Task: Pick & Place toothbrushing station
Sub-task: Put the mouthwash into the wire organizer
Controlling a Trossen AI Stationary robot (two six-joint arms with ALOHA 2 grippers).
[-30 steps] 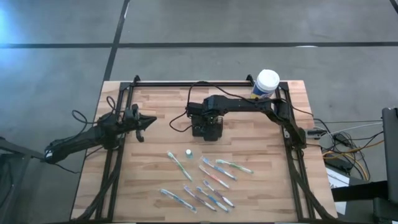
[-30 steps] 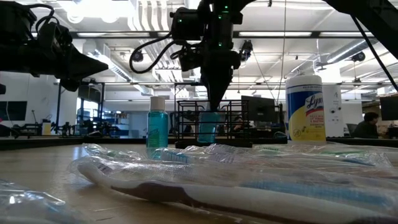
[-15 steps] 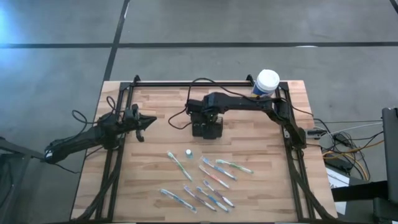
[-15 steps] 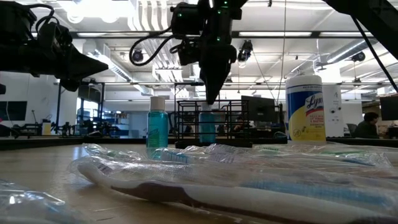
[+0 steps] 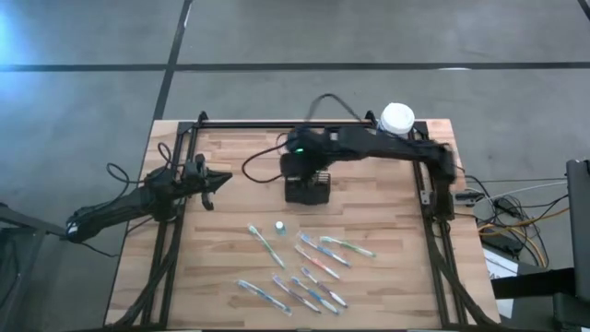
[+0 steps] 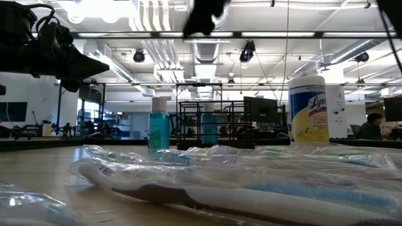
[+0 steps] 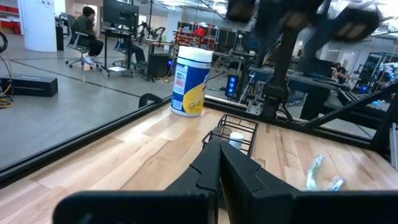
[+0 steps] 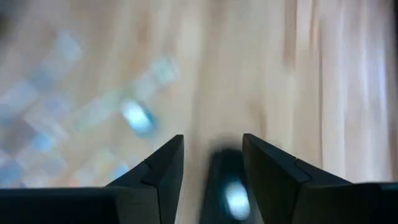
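The black wire-mesh caddy [image 5: 306,190] stands on its base on the table's far middle; it also shows in the low view [image 6: 188,119] and the left wrist view [image 7: 235,132]. A teal bottle [image 6: 209,127] stands upright inside it. My right gripper [image 5: 300,159] is open and empty, high above the caddy; the right wrist view [image 8: 212,140] looks down on the caddy [image 8: 224,180] between its fingers. My left gripper [image 5: 221,181] waits shut at the table's left, clear of everything [image 7: 219,155].
A white-lidded, yellow-labelled canister [image 5: 397,120] stands at the far right corner. A second teal bottle [image 5: 279,225] stands upright near the middle. Several wrapped toothbrushes [image 5: 304,267] lie across the table's near half. A dark frame [image 5: 277,124] borders the table.
My right gripper has risen straight up from the caddy, off the teal bottle, and has nearly left the low view at its top. The bottle stays upright in the caddy, which has not moved.
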